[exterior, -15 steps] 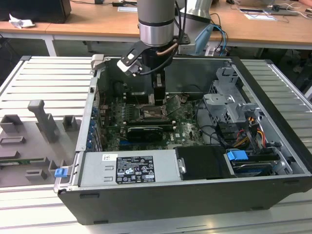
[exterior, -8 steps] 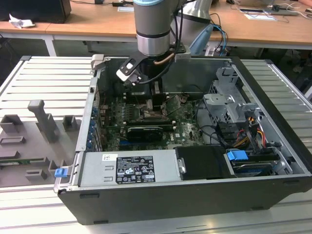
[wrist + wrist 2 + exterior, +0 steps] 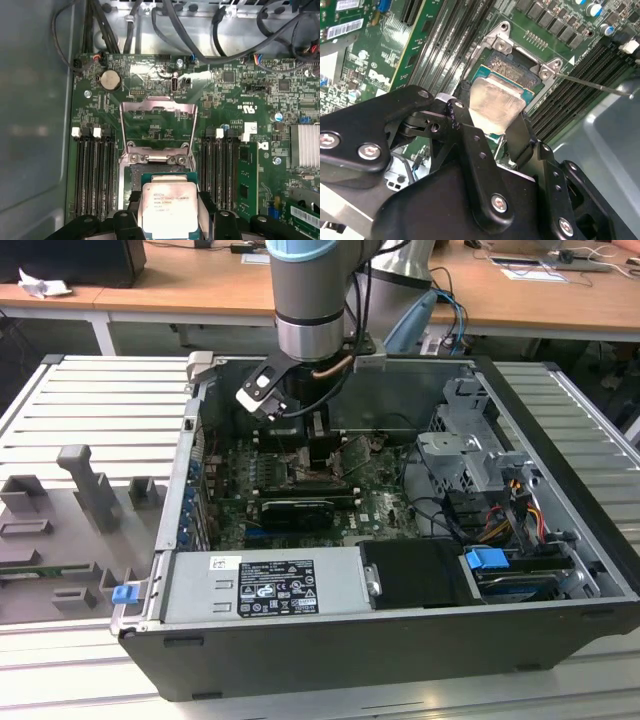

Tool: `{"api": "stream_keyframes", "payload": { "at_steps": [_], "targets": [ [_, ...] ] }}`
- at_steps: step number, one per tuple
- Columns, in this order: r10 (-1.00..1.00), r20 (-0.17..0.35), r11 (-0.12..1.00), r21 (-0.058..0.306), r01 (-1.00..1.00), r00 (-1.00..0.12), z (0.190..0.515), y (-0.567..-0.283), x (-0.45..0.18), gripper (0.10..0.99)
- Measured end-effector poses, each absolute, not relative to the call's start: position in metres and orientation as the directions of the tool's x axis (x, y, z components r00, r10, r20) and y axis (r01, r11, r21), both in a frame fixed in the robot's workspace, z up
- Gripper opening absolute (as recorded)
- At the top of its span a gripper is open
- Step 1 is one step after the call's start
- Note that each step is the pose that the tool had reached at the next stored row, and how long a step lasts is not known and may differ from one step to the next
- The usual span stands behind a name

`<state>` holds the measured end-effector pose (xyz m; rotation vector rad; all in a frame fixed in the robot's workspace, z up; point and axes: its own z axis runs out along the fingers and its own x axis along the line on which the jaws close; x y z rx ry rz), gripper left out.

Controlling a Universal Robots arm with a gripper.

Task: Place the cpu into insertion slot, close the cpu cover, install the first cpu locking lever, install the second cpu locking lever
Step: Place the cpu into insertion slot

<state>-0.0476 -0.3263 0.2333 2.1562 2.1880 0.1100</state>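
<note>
Gripper (image 3: 168, 220) jaws clamped on cpu (image 3: 167, 207) edges; chip over slot (image 3: 512, 67), not seated. Cover (image 3: 159, 103) swung up, clear. Advice: square chip to socket rim, keep level (pins probably bend easily), lower gently, no sliding.

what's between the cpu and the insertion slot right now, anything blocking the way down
Nothing visible. In the first wrist view the gripper holds the cpu directly over the insertion slot, and the cpu cover is swung open, clear of it.
</note>
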Motion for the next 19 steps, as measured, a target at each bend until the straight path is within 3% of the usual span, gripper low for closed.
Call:
{"api": "stream_keyframes", "payload": {
  "at_steps": [19],
  "targets": [
    [1.000, 0.002, 0.000, 0.098, 0.995, -0.001, 0.219, -0.322, -0.049, 0.529]
  ]
}}
